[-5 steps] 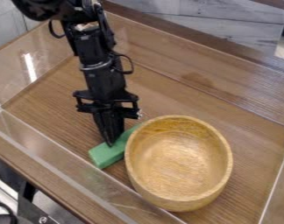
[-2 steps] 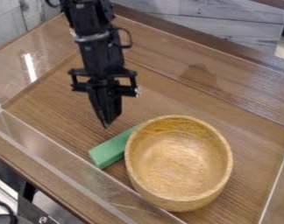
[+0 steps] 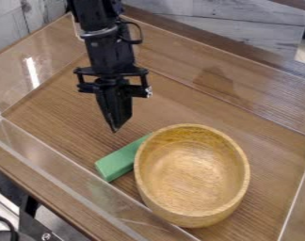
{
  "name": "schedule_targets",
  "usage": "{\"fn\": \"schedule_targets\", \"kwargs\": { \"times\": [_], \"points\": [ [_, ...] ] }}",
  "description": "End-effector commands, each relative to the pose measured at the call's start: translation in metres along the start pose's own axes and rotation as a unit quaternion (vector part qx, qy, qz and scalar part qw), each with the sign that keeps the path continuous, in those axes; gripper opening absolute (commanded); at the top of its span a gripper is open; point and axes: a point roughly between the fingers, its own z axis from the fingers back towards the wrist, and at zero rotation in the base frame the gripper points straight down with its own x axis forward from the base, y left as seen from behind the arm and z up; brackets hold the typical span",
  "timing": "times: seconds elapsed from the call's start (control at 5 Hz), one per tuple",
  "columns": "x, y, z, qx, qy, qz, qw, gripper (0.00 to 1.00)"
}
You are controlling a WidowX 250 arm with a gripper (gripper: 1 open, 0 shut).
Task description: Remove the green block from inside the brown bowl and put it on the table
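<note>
The green block lies flat on the table, just left of the brown bowl and touching or nearly touching its outer wall. The light wooden bowl stands upright and holds nothing. My gripper hangs above the block's far end, pointing steeply down, with its dark fingers pressed together and nothing between them. A clear gap separates the fingertips from the block.
Low clear acrylic walls border the tabletop at the front and left. A grey ledge runs along the back right. Bare wood surface stretches behind and to the right of the bowl.
The gripper has risen straight up from the green block, which stays lying on the table beside the bowl. The fingers remained shut throughout.
</note>
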Motion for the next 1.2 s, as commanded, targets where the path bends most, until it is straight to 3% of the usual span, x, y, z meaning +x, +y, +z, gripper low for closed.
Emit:
{"fn": "schedule_targets", "kwargs": {
  "times": [0.0, 1.0],
  "points": [
    [0.006, -0.001, 0.023, 0.005, -0.038, -0.009, 0.9992, 0.00],
    [0.011, -0.002, 0.041, -0.006, -0.058, -0.038, 0.9976, 0.00]
  ]
}}
